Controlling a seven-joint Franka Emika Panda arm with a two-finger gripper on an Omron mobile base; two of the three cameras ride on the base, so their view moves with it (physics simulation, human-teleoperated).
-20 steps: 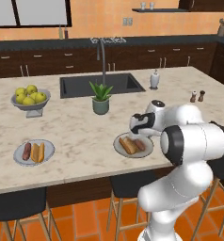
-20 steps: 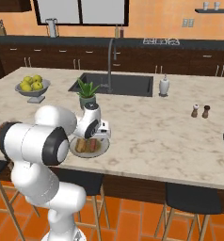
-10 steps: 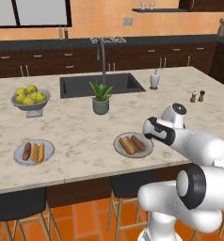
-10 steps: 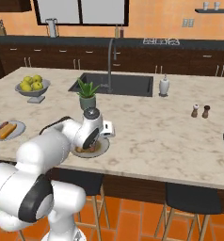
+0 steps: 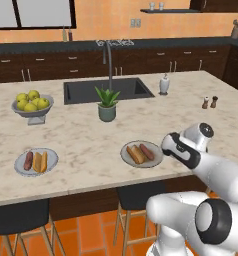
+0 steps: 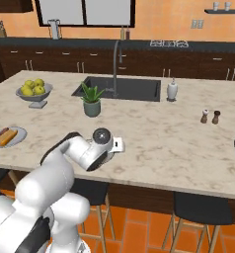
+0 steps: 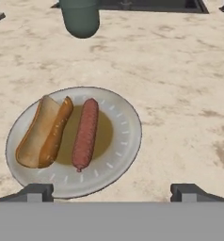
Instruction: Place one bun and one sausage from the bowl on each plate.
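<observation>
Marbled beige stone covers the kitchen island [image 5: 91, 145], with a dark sink and tall faucet at its far side. Near the front edge lies a small round grey-rimmed plate with an olive-brown centre [image 7: 123, 141], carrying a golden-tan elongated bun [image 7: 42, 132] and a slim reddish-brown sausage [image 7: 85, 134] side by side. The two-finger gripper [image 7: 111, 192] hovers just short of this plate, its dark fingertips [image 7: 36, 192] spread wide apart and holding nothing. Further left on the island a second grey-rimmed plate with a pale centre [image 5: 50, 156] bears another bun [image 5: 39, 162] and sausage [image 5: 28, 160]. A potted green plant [image 5: 107, 104] and a grey footed bowl of yellow-green fruit [image 5: 32, 106] stand behind.
</observation>
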